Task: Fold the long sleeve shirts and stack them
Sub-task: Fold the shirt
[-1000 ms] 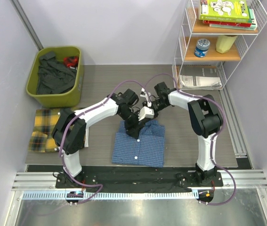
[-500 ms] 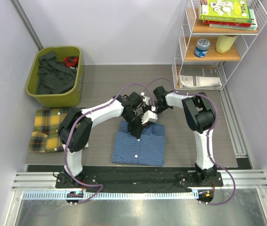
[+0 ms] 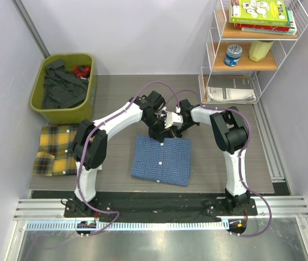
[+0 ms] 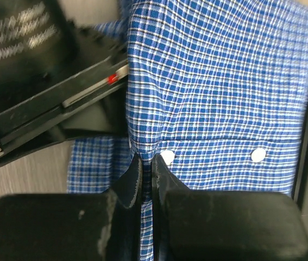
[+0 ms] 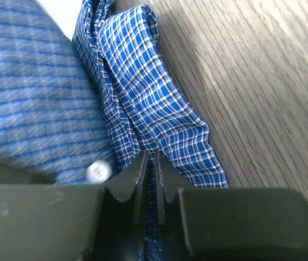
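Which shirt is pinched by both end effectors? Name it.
The blue checked shirt: the left end effector and right end effector both clamp its far edge. The yellow plaid shirt lies apart, untouched.

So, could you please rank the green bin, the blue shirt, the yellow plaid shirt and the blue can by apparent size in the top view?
1. green bin
2. blue shirt
3. yellow plaid shirt, close to the blue one, its edge hidden by the left arm
4. blue can, clearly smallest
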